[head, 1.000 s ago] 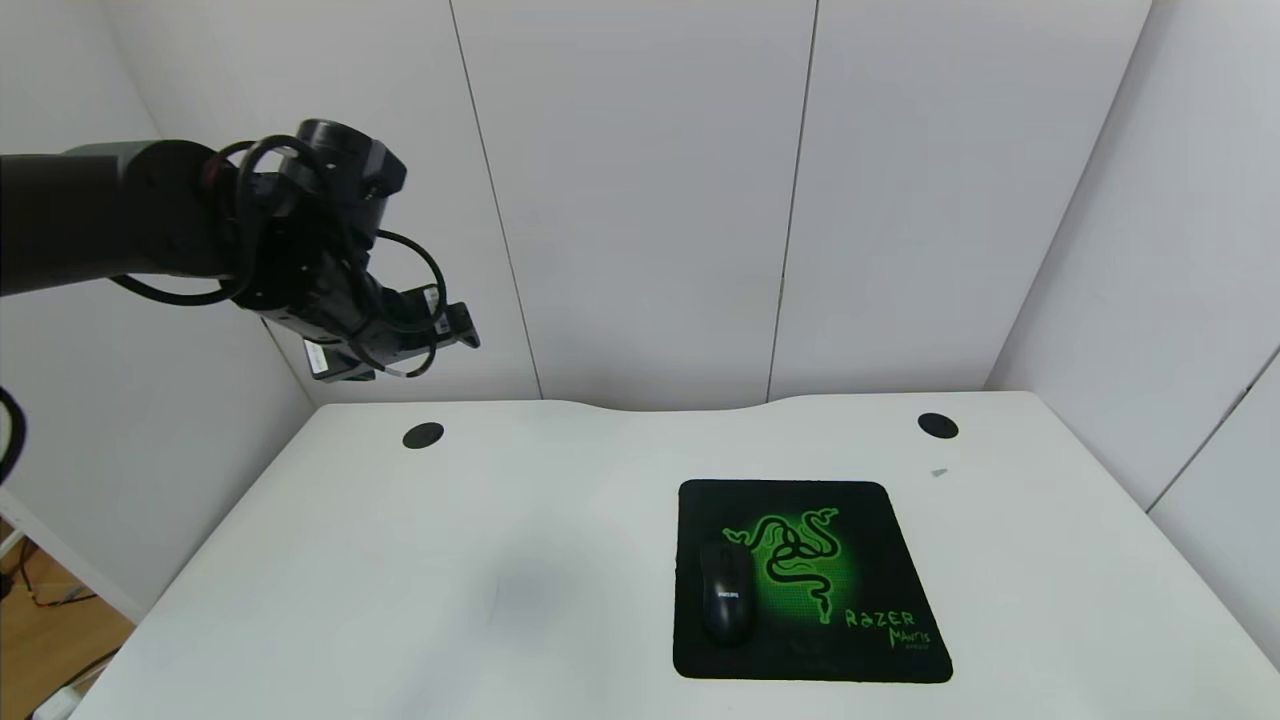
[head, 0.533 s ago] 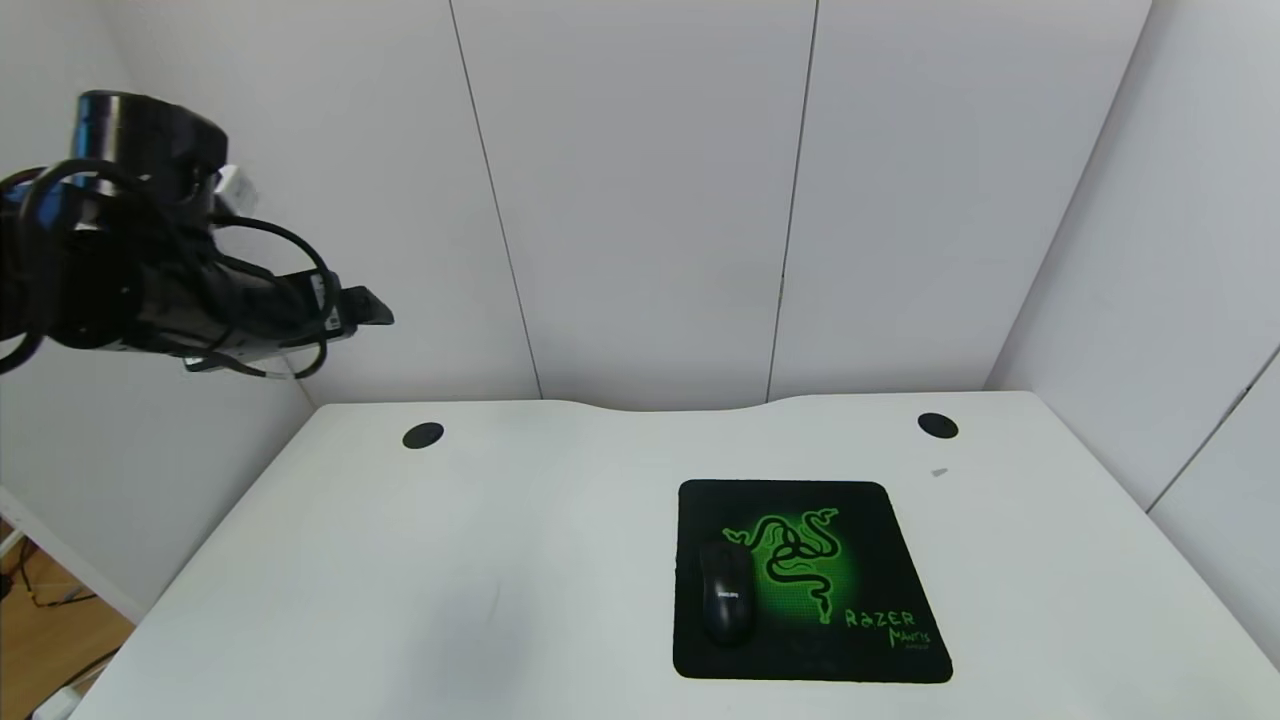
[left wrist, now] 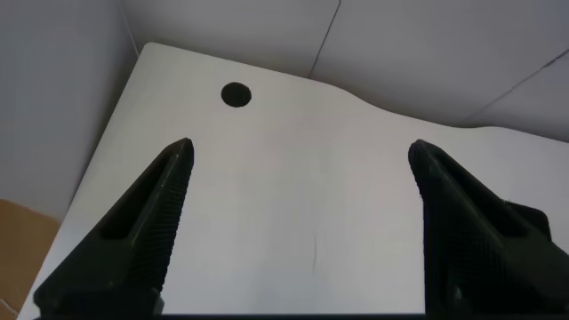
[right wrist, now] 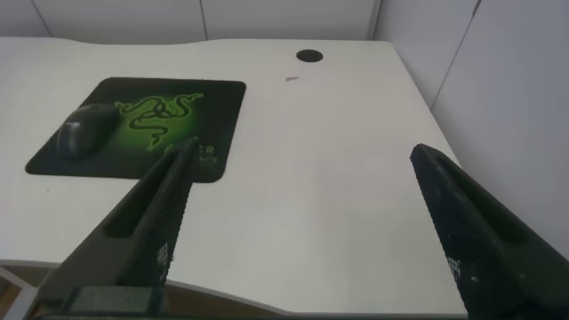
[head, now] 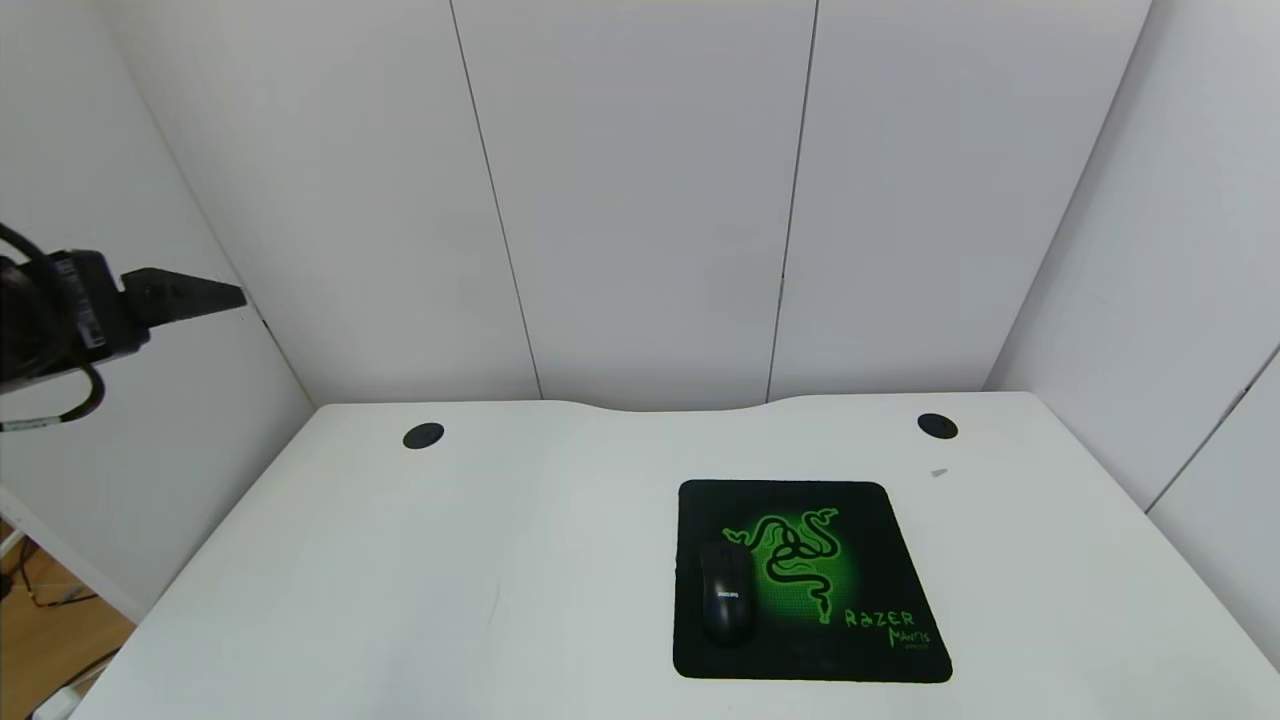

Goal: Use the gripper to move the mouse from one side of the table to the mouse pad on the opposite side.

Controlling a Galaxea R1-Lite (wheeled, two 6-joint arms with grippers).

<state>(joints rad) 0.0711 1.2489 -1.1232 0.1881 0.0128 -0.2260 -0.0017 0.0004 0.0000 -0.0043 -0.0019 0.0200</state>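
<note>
The black mouse (head: pixel 726 597) lies on the left part of the black mouse pad (head: pixel 860 640) with its green snake logo, on the right half of the white table (head: pixel 400 580). Both also show in the right wrist view, the mouse (right wrist: pixel 86 132) on the pad (right wrist: pixel 213 98). My left gripper (head: pixel 190 295) is high at the far left edge, off the table's left side, open and empty; in its wrist view (left wrist: pixel 300 156) the jaws stand wide apart above bare table. My right gripper (right wrist: pixel 302 160) is open and empty, above the table's near right part.
Two round black cable holes (head: pixel 423 435) (head: pixel 937 426) sit near the far edge, which has a curved notch. White wall panels close the back and both sides. A small grey speck (head: pixel 938 472) lies near the right hole. Wooden floor (head: pixel 40 620) shows at lower left.
My left arm has swung away to the left and drawn back, from above the table's far left corner to the view's left edge. The mouse and pad have not moved.
</note>
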